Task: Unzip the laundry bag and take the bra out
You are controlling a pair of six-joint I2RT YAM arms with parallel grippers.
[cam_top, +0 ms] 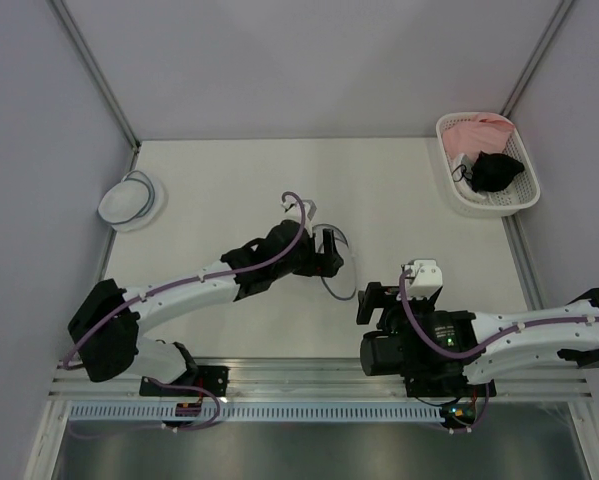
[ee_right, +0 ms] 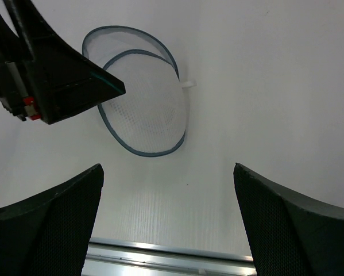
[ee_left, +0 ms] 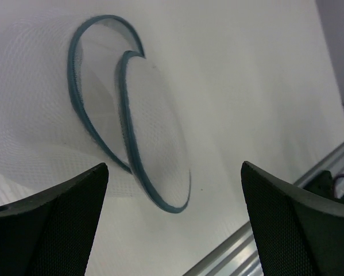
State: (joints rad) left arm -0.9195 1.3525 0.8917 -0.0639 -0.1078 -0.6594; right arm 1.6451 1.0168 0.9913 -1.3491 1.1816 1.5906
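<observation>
The laundry bag [cam_top: 343, 272] lies at the table's middle, white mesh with a dark grey-blue zipper rim [ee_left: 80, 86]. It is unzipped, and its flat disc lid [ee_left: 157, 138] stands swung aside from the dome's mouth. Through the mesh [ee_right: 146, 106] I see nothing inside. My left gripper [cam_top: 330, 250] hovers right over the bag, open [ee_left: 174, 165] and holding nothing. My right gripper [cam_top: 372, 300] is open [ee_right: 167, 167] a short way toward the near edge from the bag, empty too. No bra can be told apart as such.
A white basket [cam_top: 449, 190] at the far right corner holds a pink garment [cam_top: 479, 130] and a black one [cam_top: 494, 172]. A smaller white dome [cam_top: 129, 200] sits at the far left. The metal rail [ee_right: 172, 256] runs along the near edge.
</observation>
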